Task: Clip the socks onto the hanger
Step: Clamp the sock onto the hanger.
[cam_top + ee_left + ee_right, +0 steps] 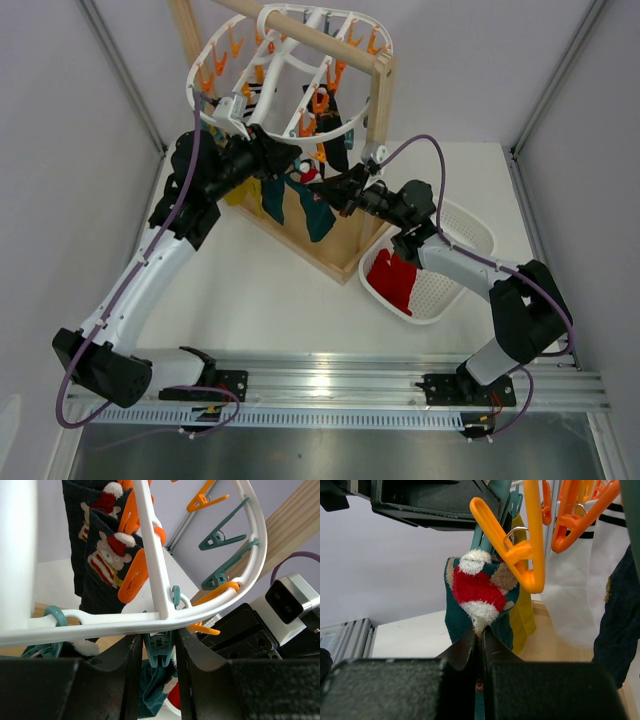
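One hanger (283,62). One wooden rack (381,100). One basket (476,226). Two arms: left arm (150,275), right arm (455,262). Socks (477,587) at the hanger: four visible in right wrist view. Pegs (520,545): total indeterminable.

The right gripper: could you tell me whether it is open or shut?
Shut: the right gripper pinches the teal sock with no gap visible.
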